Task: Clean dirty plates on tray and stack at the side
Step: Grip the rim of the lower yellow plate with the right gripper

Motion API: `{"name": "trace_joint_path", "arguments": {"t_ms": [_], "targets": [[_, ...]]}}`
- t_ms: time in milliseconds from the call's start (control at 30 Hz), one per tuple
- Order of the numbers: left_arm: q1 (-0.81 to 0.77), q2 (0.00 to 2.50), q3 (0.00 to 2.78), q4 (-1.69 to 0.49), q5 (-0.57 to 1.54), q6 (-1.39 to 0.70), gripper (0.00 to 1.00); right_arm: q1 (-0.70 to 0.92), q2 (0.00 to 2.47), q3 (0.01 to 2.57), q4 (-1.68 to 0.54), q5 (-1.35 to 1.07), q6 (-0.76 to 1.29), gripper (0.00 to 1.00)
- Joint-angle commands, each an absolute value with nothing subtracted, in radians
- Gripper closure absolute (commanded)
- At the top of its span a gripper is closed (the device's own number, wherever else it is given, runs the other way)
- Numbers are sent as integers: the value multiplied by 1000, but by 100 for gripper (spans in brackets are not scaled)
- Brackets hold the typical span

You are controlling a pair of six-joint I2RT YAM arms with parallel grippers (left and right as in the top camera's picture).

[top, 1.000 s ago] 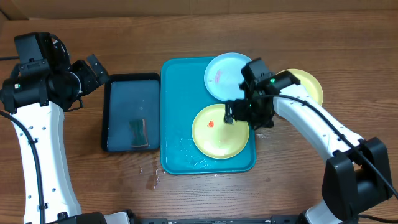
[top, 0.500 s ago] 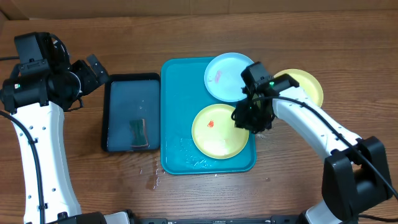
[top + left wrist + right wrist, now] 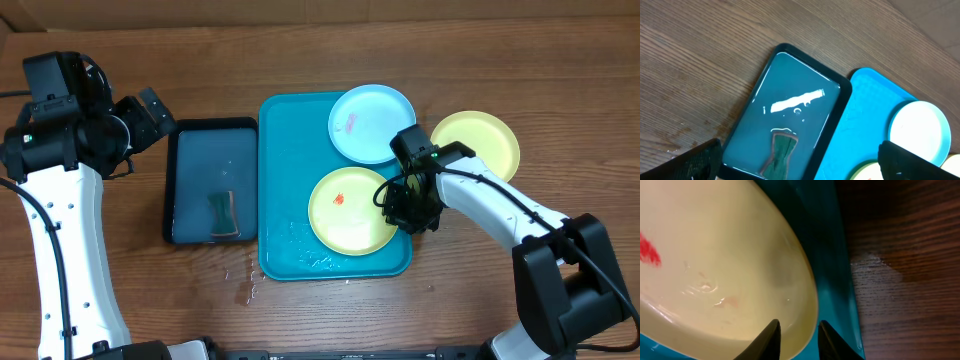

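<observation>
Right gripper (image 3: 796, 332) fingers straddle the yellow plate's (image 3: 350, 212) rim at the turquoise tray's (image 3: 285, 180) right edge; the blue plate (image 3: 370, 120) sits just behind; left gripper (image 3: 800, 160) spread wide above the dark tray (image 3: 195, 170).

Overhead cam looks straight down, trays and plates in frame. L wrist cam sits high at 9 o'clock, facing the dark tray (image 3: 790, 130). R wrist cam v. close on yellow plate (image 3: 715, 265) rim; overhead shares both.
</observation>
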State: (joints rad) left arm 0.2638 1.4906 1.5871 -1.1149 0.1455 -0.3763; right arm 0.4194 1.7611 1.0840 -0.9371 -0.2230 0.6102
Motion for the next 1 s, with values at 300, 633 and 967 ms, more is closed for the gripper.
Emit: {"name": "trace_joint_path", "arguments": {"t_ms": [300,633,967], "targets": [[262,1499,1599,-1114,147,-393,0,424,1744,1028,-795,-358,576,96],[262,1499,1599,-1114,147,-393,0,482,1745,1028,-591,-407,444,96],[262,1499,1599,-1114,147,-393,0,511,1745,1029,-563,-290,535,96]]}}
